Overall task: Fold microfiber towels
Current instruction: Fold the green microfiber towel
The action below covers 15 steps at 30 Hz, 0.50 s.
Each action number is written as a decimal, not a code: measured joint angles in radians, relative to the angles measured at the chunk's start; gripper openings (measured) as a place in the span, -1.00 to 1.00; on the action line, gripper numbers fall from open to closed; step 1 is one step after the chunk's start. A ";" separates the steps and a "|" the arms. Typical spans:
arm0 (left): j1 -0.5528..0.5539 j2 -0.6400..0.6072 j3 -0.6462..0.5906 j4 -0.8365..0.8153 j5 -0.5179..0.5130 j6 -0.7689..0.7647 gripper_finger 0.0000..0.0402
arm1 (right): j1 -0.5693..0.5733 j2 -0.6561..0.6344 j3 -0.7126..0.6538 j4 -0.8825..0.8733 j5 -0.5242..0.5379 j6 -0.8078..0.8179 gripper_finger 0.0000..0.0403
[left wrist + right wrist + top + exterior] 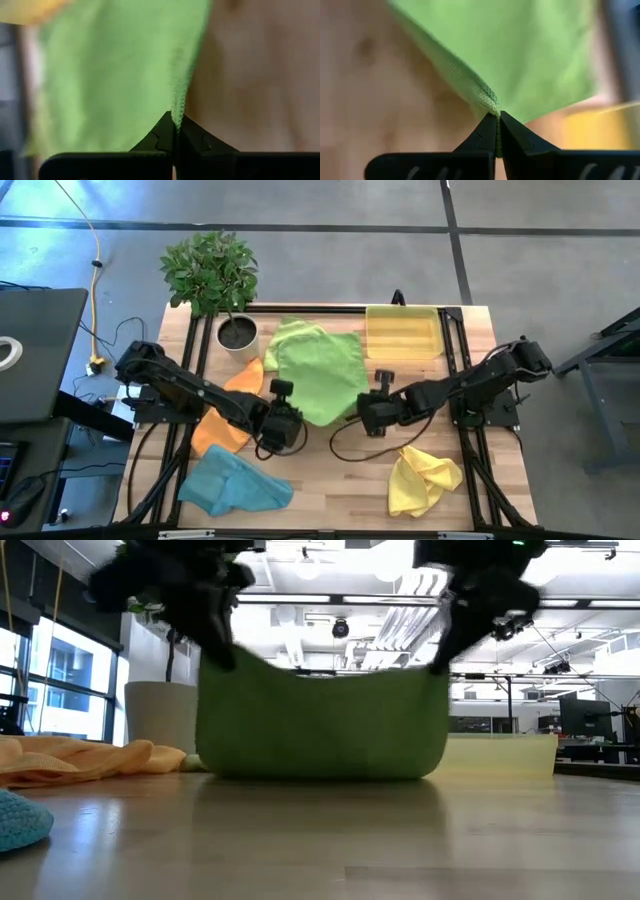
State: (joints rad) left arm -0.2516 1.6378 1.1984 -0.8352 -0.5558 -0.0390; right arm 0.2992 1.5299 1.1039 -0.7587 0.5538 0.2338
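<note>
Between the two arms at the table's middle, the left gripper [287, 418] and the right gripper [367, 412] are each clenched on a near corner of one lime green towel [325, 375], its edge pinched between the closed fingers in both wrist views. From the low view that towel hangs as a sagging sheet between the grips, its lower edge touching the wooden table [330, 470]. Toward the far edge, a paler part of the same towel [288, 333] is folded over. An orange towel [228, 415] lies beside the held towel on the left arm's side, a light blue towel [235, 482] nearer the front on that side. A yellow towel [422, 477] lies crumpled toward the front on the right arm's side, and a yellow tray [402, 332] sits beyond the held towel there.
</note>
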 joint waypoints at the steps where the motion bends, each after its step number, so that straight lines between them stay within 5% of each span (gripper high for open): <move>1: 0.011 -0.015 0.000 -0.001 -0.042 0.019 -1.00 | -0.013 -0.001 0.021 -0.018 0.044 -0.038 -1.00; 6: 0.077 -0.108 0.000 -0.014 -0.225 0.094 -1.00 | -0.093 -0.003 0.151 -0.092 0.208 -0.217 -1.00; 15: 0.211 -0.303 0.103 0.003 -0.381 0.315 -1.00 | -0.224 -0.004 0.455 -0.225 0.289 -0.442 -1.00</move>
State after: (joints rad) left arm -0.0403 1.3346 1.3015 -0.8325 -0.9373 0.2761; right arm 0.0747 1.5261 1.5590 -0.9841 0.8425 -0.2082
